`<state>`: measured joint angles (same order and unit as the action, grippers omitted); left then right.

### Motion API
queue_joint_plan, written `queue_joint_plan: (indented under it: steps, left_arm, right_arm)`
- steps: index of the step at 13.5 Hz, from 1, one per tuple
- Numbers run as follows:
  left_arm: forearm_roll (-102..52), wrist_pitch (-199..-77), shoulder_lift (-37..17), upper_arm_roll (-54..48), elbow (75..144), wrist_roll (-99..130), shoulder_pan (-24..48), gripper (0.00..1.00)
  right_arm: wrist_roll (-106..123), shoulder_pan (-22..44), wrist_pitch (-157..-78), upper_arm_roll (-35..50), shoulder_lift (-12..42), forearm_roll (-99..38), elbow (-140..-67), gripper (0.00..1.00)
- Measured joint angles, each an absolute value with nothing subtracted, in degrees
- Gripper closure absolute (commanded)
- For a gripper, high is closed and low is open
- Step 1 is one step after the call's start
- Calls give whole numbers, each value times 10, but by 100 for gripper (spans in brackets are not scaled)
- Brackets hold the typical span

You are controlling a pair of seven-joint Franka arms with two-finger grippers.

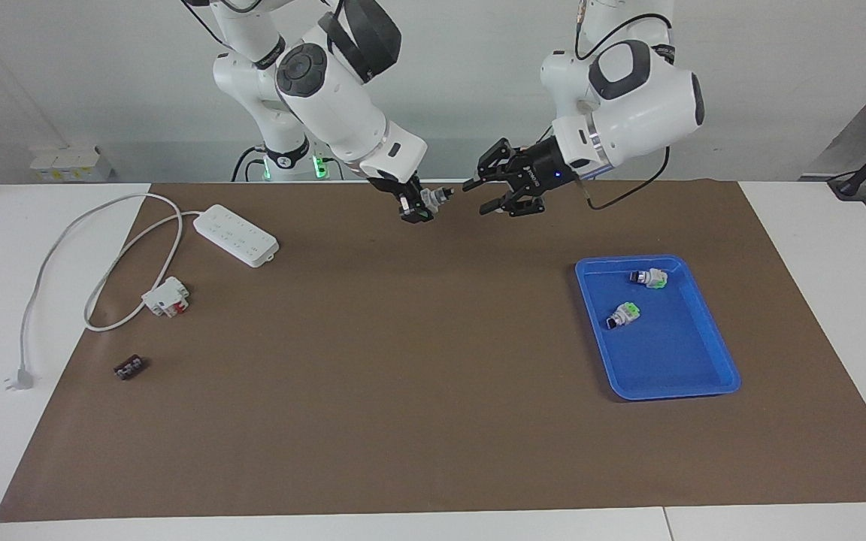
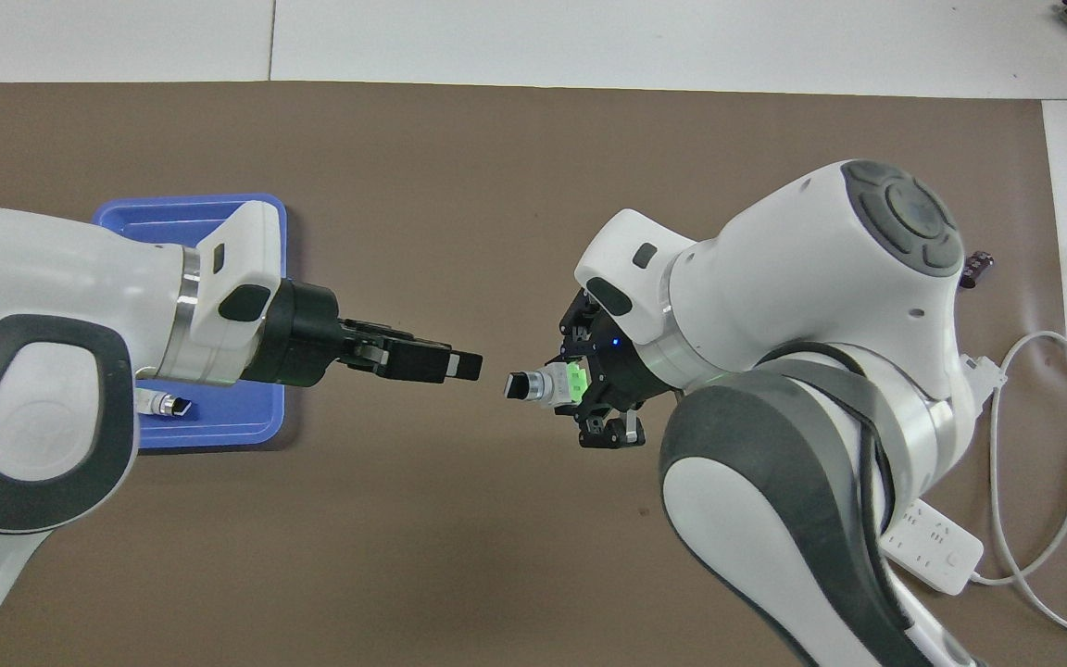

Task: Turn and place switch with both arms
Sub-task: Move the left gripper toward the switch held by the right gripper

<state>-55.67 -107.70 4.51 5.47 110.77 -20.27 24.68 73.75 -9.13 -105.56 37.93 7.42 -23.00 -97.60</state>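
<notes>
**Handover check: switch held aloft between both grippers**

Nearest the overhead camera is my right arm (image 2: 774, 519), its bulky forearm leaning in over the brown mat (image 1: 403, 413).

1. Right gripper (image 1: 418, 207): closed on the switch (image 1: 433, 199). The grip sits on the green end. The white-grey middle and black knob tip stick out level toward my other hand. I judge this is deliberate: it leaves the knob free to be taken and turned.

2. Left gripper (image 1: 476, 197): raised over the mat and lined up with the knob tip, with a clear gap between them. Its fingers stand apart, at a moderate spread and with nothing in them. The spread looks suited to closing round the knob.

3. The switch is in the air above the middle of the mat, roughly midway between the two arms' ends of the table. It touches nothing but my right gripper.

4. Surroundings:
   - A blue tray (image 1: 673, 394) lies toward the left arm's end, with two more like switches (image 1: 651, 278) (image 1: 623, 315) lying on their sides in it.
   - Toward the right arm's end lie a white power strip (image 1: 236, 235) with its cord, a white-and-red block (image 1: 168, 297) and a small dark terminal block (image 1: 128, 368).

5. Judgement: the turn has not begun. The risk is a misaligned approach nudging the switch askew in my right grip
</notes>
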Motion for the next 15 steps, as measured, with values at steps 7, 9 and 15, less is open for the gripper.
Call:
queue_joint_plan:
  steps: [7,9,15]
  left_arm:
    - [-557,-1098,61,42,1112,-204,251,50]
    - [-557,-1140,61,40,1118,-209,273,52]
    - [-557,-1176,61,41,1138,-261,282,55]
  right_arm:
    - [736,-91,-1056,379,72,-230,-976,100]
    - [736,-91,-1056,379,72,-230,-976,100]
    - [736,-91,-1056,379,68,-230,-976,100]
